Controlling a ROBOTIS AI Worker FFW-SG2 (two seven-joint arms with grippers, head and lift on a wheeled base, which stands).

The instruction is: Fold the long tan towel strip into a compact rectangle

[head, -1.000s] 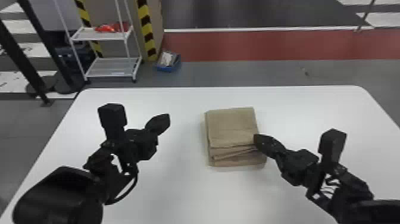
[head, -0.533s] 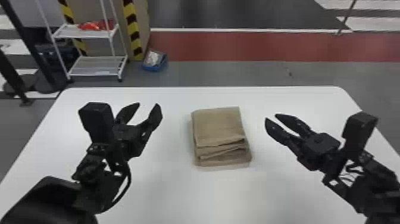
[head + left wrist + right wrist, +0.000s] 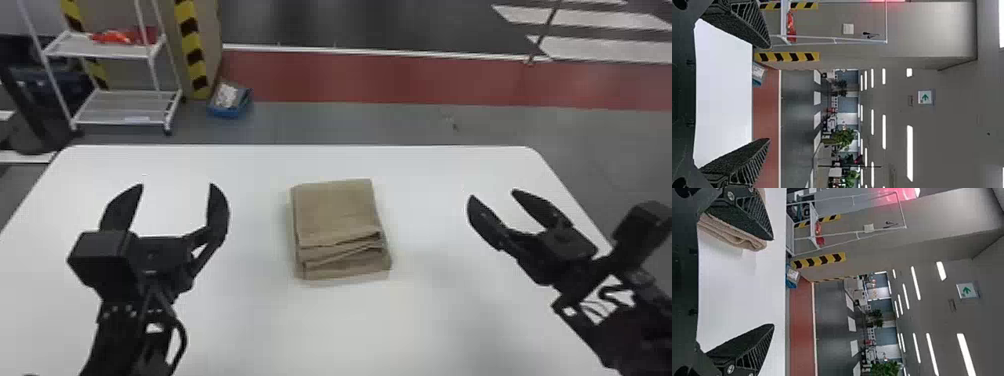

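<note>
"Start on the left: how do the fingers stand?"

"The left gripper (image 3: pixel 176 186) has them spread wide and empty, a broad gap between the tips."

"And its arm?"

"Comes in from the bottom edge of the head view and points away from the robot, fingertips forward, over the white table (image 3: pixel 450 325)."

"Where's the towel (image 3: pixel 335 210) from there?"

"Right of those fingers, well apart from them. It lies flat on the table, folded into a compact, nearly square stack, with layered folds at the edge nearer the robot."

"Now the right side?"

"The right gripper (image 3: pixel 492 194) is open too, with nothing held. Its arm comes in from the lower right and slants forward and inward."

"Towel to those fingers?"

"Left of them, apart. In the right wrist view, one finger partly covers it."
</note>
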